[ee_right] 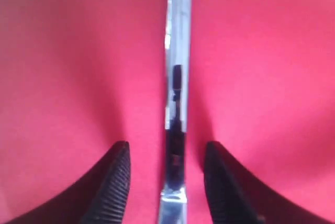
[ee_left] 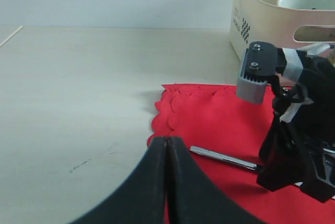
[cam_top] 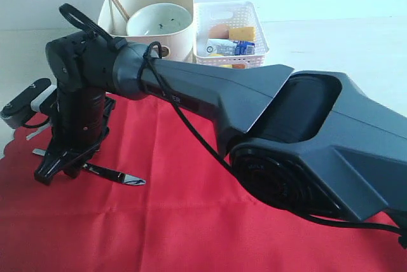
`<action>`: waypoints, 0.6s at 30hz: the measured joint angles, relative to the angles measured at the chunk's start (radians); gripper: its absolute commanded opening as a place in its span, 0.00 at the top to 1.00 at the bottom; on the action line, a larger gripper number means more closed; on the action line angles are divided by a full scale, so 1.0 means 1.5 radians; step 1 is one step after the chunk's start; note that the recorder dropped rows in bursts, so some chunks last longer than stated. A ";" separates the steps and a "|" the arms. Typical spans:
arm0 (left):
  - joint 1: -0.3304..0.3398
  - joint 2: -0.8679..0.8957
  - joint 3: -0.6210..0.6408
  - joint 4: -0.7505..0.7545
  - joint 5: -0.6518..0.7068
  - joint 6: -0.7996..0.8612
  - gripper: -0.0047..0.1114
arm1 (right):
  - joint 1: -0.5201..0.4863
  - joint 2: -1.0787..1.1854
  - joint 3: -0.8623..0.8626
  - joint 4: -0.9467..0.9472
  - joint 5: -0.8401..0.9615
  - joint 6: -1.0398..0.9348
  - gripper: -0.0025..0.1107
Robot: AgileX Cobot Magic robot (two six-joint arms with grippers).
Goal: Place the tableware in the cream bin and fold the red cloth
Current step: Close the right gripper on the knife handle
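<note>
R tool [ee_right: 166, 179] jaws apart, straddling metal knife [cam_top: 108, 173] w/o clamping it. Knife lies flat on red cloth [cam_top: 191, 221] nr its left edge in exterior view, long axis approx L-R there. L tool [ee_left: 166, 148] pressed together.

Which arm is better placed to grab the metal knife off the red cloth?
Right. The right hand is open, straddling the metal knife on the red cloth; the left hand is shut, not around it.

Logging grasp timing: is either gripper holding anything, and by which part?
Nothing is held. The right gripper stands open astride the metal knife, gaps on both sides; the left gripper is shut and empty.
</note>
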 measured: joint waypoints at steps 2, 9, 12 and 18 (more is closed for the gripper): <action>0.000 0.000 0.000 0.000 0.000 0.000 0.96 | 0.000 0.000 0.000 -0.017 -0.002 0.015 0.64; 0.000 0.000 0.000 0.000 0.000 0.000 0.96 | 0.000 0.003 0.000 -0.028 -0.001 0.027 0.81; 0.000 0.000 0.000 0.000 0.000 0.000 0.96 | 0.000 0.005 -0.004 -0.025 0.006 0.029 0.92; 0.000 0.000 0.000 0.000 0.000 0.000 0.96 | 0.000 0.007 -0.007 -0.010 0.016 0.029 0.98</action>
